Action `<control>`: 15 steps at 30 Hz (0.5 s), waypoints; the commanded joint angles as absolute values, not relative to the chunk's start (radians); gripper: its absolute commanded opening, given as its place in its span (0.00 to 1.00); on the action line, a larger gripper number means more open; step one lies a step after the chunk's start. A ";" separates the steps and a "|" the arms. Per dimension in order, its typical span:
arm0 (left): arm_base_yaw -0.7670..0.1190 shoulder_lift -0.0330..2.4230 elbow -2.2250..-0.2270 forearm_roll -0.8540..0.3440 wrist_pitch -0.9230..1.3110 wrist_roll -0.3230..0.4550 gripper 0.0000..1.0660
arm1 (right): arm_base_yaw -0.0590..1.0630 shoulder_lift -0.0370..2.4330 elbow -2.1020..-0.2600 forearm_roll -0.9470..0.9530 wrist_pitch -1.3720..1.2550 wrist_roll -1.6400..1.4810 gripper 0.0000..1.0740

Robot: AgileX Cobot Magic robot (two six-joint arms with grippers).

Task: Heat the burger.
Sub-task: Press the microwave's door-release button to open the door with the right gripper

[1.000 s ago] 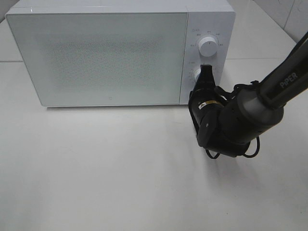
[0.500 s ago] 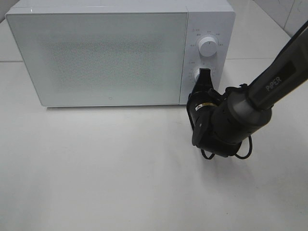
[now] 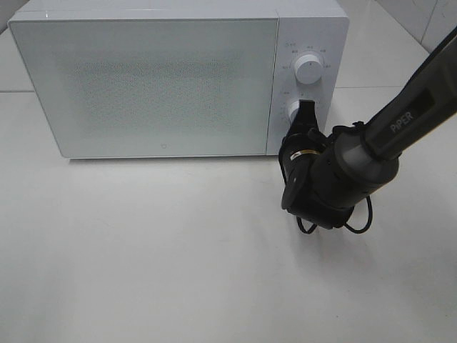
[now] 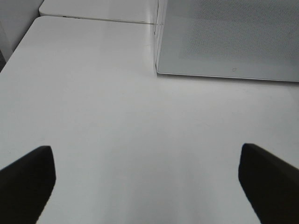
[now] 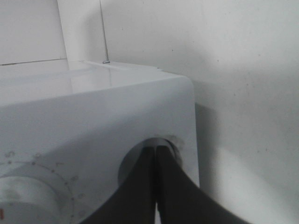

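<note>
The burger is out of view. The white microwave [image 3: 164, 86] stands at the back of the table with its door shut; the door's frosted front shows nothing inside. My right gripper [image 3: 305, 113] is at the control panel with its black fingers closed together on the lower knob [image 3: 292, 110]. In the right wrist view the fingertips [image 5: 149, 161] meet on that knob [image 5: 174, 145]. My left gripper [image 4: 147, 175] is open and empty over the bare table, in front of the microwave's left corner [image 4: 224, 37]. It does not show in the exterior high view.
The upper knob [image 3: 308, 69] sits above the lower one, and part of it shows in the right wrist view [image 5: 18, 198]. The white table [image 3: 143, 250] extends in front of the microwave. A black cable loops under the right wrist [image 3: 357, 223].
The right arm's wrist has rolled and shifted slightly left while its fingertips stayed on the lower knob. The microwave has not moved.
</note>
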State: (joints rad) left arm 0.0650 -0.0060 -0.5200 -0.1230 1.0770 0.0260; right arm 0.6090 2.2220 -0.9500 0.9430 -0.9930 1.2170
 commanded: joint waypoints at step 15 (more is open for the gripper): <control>0.069 -0.022 -0.517 -0.128 1.072 0.028 0.94 | 0.560 2.227 -1.087 0.878 -1.213 1.104 0.00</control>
